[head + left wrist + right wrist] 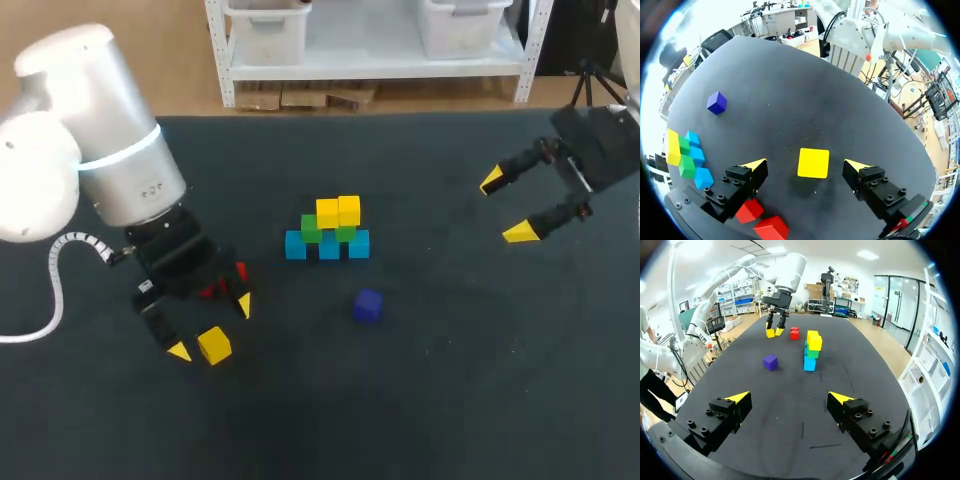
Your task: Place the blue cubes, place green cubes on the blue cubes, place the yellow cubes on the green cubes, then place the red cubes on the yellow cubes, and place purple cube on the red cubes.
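Mid-table stands a stack: three blue cubes in a row, two green cubes on them, two yellow cubes on top. It also shows as the stack and the stack. A loose yellow cube lies front left. In the left wrist view the yellow cube sits between the fingers of my open left gripper, touching neither. Two red cubes lie beside that left gripper. A purple cube rests alone in front of the stack. My right gripper hangs open and empty at the right.
The dark table top runs wide around the stack. A white cable loops off my left arm at the table's left side.
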Available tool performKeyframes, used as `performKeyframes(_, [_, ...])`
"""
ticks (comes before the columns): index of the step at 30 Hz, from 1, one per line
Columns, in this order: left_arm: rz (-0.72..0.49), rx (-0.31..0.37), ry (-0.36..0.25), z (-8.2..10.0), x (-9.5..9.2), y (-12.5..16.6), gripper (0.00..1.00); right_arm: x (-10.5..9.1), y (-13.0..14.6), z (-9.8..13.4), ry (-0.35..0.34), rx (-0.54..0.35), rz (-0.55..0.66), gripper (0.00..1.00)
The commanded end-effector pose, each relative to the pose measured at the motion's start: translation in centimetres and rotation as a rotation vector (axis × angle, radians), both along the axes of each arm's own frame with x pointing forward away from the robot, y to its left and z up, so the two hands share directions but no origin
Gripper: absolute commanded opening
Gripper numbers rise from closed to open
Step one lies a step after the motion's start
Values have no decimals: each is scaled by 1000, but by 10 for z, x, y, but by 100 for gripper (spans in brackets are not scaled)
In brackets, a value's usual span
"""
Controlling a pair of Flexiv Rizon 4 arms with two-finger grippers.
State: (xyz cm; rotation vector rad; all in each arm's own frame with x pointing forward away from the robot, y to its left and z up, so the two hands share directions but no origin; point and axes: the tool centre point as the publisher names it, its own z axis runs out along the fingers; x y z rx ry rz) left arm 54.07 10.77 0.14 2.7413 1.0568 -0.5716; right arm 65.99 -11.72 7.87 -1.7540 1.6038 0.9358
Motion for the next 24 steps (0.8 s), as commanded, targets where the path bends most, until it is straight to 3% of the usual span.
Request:
performKeyframes(1, [2, 0, -1, 0, 2, 1, 44, 0, 0, -1, -1, 1, 0, 100])
performKeyframes(3, [4, 1, -2, -1, 2, 0, 40, 0, 0, -1, -1, 1, 0, 100])
performKeyframes(6, [5, 3, 3, -3, 0, 0, 45, 0, 0, -1, -1, 1, 0, 100])
performKeyframes(10, [9, -4, 4, -3, -1, -1, 44, 0, 0, -1, -1, 1, 0, 100])
performKeyframes(12, [14, -7, 3, -3, -2, -1, 40, 0, 0, -1, -1, 1, 0, 100])
performKeyframes(15, [17, -7, 4, -4, -4, 1, 24, 0, 0, -1, -1, 1, 0, 100])
performKeyframes(17, [25, -8, 3, -3, -5, 1, 0, 0, 0, -1, -1, 1, 0, 100])
performKeyframes(22, [95, -37, -11, 11, -4, 1, 0, 0, 0, -1, -1, 1, 0, 100])
performKeyframes(24, [181, -62, -13, 22, -1, 0, 0, 0, 0, -1, -1, 1, 0, 100])
